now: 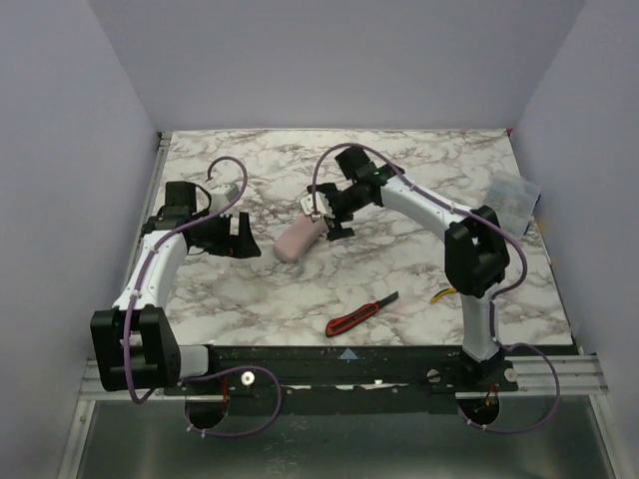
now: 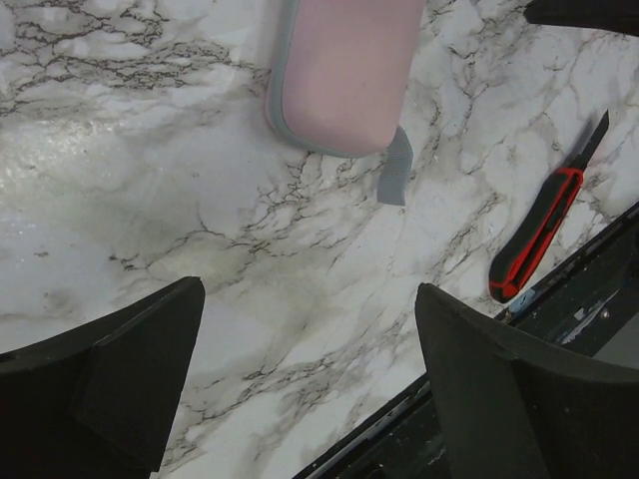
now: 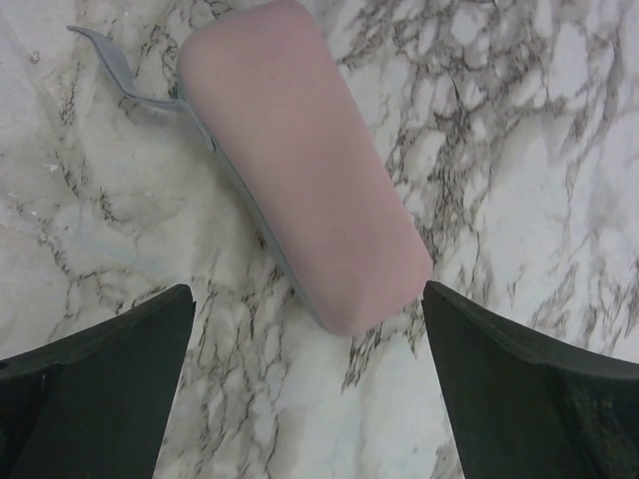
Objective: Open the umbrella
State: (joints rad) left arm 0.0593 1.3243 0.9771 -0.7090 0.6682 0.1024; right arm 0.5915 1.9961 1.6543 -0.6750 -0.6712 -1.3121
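Fingers (image 2: 120,389): black, blunt.
Left gripper (image 2: 310,299): fingers wide apart over glossy grey-veined white marble tabletop (image 2: 150,170).
Right gripper (image 3: 308,294): fingers wide apart, framing one rounded end of folded pale pink fabric umbrella (image 3: 300,170).
Umbrella: smooth, flat grey strap (image 2: 394,170); lies centre of top view.

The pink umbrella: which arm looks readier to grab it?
Right. The right hand hangs open over the umbrella, one end between its fingers; the left hand, also open, sits off to one side.
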